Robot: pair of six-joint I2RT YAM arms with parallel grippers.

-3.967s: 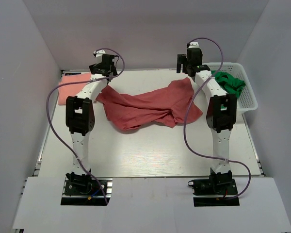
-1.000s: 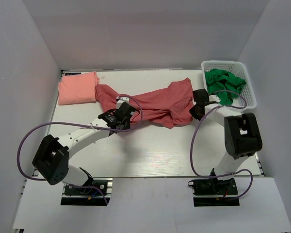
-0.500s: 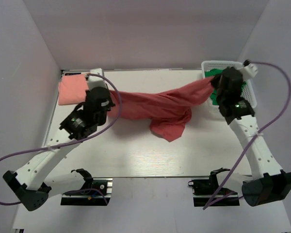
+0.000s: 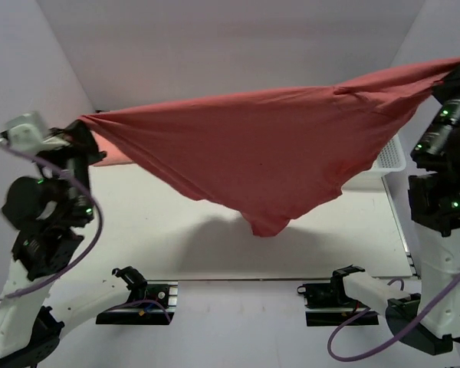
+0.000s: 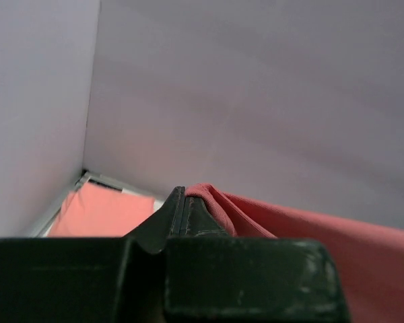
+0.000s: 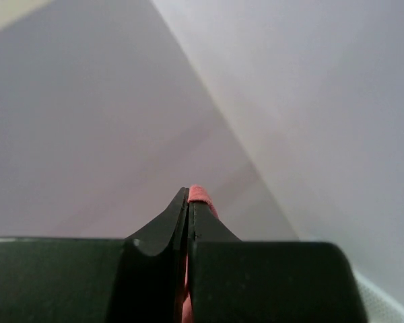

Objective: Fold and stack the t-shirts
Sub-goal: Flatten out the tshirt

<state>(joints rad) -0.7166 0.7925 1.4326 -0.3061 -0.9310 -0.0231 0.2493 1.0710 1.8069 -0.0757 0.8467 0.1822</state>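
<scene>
The brick-red t-shirt [image 4: 268, 146] hangs spread in the air above the table, stretched between both grippers, and its lowest point sags to the middle. My left gripper [image 4: 84, 124] is shut on its left corner; in the left wrist view the cloth [image 5: 289, 229] bunches beside the tips of the gripper [image 5: 182, 193]. High at the right edge, my right gripper [image 4: 454, 70] is shut on the other corner, and a red fold [image 6: 200, 195] shows at its tips [image 6: 189, 193]. The folded salmon-pink t-shirt [image 5: 101, 212] lies flat at the table's far left corner.
A white basket [image 4: 393, 157] stands at the far right of the table, mostly hidden behind the raised shirt. The white table [image 4: 176, 238] lies below the cloth, with grey walls close on three sides. Both arm bases sit at the near edge.
Both arms have risen and pulled apart, lifting the brick-red t-shirt off the table. It now hangs spread wide instead of sagging in a narrow band.
</scene>
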